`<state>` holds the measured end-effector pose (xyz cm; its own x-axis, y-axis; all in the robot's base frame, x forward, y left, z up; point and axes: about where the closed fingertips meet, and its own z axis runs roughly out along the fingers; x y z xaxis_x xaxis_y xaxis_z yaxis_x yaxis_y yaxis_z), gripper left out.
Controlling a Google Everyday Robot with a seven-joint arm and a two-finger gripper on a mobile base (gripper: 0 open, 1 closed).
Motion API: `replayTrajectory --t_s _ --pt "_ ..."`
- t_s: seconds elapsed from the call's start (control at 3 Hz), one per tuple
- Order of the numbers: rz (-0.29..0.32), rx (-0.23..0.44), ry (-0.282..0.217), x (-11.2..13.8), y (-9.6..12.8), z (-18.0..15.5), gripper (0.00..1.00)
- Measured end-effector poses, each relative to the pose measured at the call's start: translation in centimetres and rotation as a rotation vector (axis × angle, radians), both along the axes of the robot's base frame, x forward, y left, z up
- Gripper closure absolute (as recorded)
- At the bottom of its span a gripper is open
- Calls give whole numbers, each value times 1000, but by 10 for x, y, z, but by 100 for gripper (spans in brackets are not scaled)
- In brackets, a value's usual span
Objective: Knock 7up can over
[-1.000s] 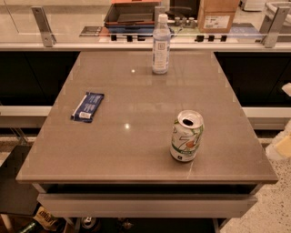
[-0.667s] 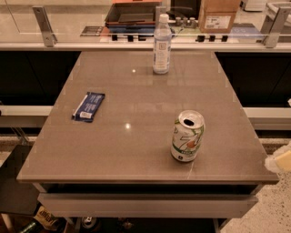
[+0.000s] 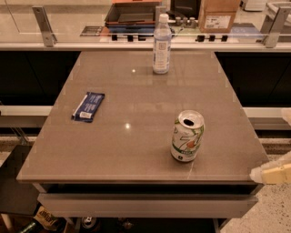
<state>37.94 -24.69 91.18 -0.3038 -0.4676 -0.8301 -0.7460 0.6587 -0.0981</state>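
Observation:
The 7up can (image 3: 187, 136) stands upright on the brown table (image 3: 113, 154), near its front right part. It is white and silver with green swirls, an orange-red spot and an opened silver top. Only a cream-coloured tip of my gripper (image 3: 269, 174) shows at the right edge of the camera view. It is low beside the table's front right corner, right of the can and apart from it. The rest of the arm is out of view.
A clear plastic bottle (image 3: 162, 43) with a white cap stands at the table's far edge. A dark blue snack packet (image 3: 88, 106) lies flat at the left. Behind the table are a glass rail, a dark tray (image 3: 132, 13) and a cardboard box (image 3: 219, 13).
The cream gripper tip has moved down and left along the right edge, toward the table's front right corner. The can, bottle and packet have not moved.

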Motion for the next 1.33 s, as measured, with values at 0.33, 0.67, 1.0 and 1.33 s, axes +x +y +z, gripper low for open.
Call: replayTrajectory --t_s 0.33,0.67,1.0,1.33 --pt "15 64 -74 -3 12 -4 0" --pt "107 97 -114 -2 35 -10 0" --pt "123 94 -123 -2 38 -10 0" --pt "142 110 -108 -4 44 -11 0"
